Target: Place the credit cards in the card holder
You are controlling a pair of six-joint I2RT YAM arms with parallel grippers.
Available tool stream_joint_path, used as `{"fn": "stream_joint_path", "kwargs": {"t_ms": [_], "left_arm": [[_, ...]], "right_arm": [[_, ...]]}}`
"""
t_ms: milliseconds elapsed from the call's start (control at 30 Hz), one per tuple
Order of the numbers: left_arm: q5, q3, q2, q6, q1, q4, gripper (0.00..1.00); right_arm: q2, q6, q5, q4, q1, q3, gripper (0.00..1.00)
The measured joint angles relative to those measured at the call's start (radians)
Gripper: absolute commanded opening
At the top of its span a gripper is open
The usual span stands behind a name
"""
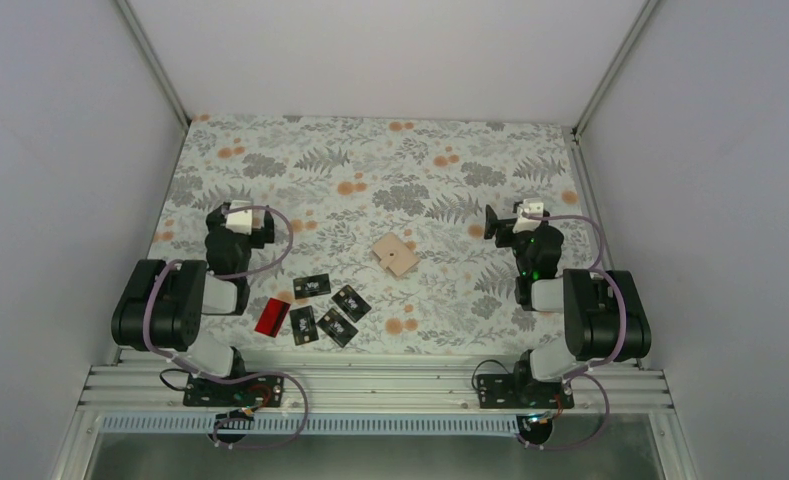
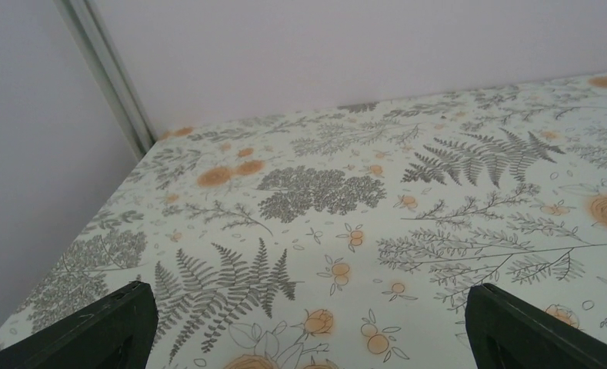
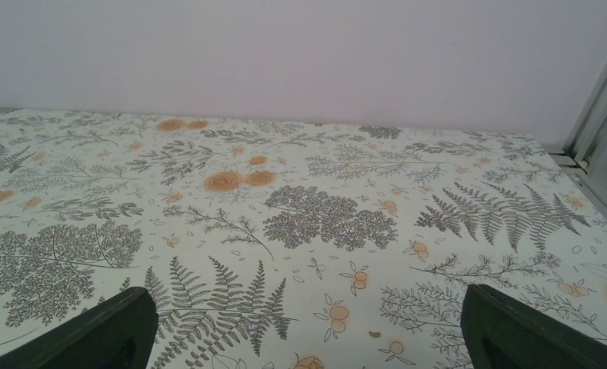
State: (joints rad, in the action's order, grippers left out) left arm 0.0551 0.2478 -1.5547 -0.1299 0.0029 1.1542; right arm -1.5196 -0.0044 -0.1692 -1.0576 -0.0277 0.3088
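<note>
Several black credit cards (image 1: 312, 286) with white markings and one red card (image 1: 271, 316) lie scattered flat near the table's front, between the arms and closer to the left one. The tan card holder (image 1: 394, 256) lies folded shut at the middle of the table, apart from the cards. My left gripper (image 1: 232, 212) (image 2: 308, 330) is open over the left side, behind the cards. My right gripper (image 1: 510, 218) (image 3: 308, 330) is open to the right of the holder. Both wrist views show only patterned cloth between the wide-apart fingers (image 2: 108, 330); cards and holder are out of those views.
The floral tablecloth (image 1: 390, 170) covers the table, enclosed by white walls with metal corner posts (image 1: 155, 60) at the back left and right. The aluminium rail (image 1: 370, 385) carrying the arm bases runs along the near edge.
</note>
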Motion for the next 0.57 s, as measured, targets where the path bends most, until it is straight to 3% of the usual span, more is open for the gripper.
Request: {"fn": "stream_joint_path", "kwargs": {"t_ms": [567], "left_arm": [[-0.023, 0.0, 0.0, 0.0, 0.0, 0.023, 1.0]], "right_arm": [[0.0, 0.0, -0.005, 0.0, -0.004, 0.0, 1.0]]}}
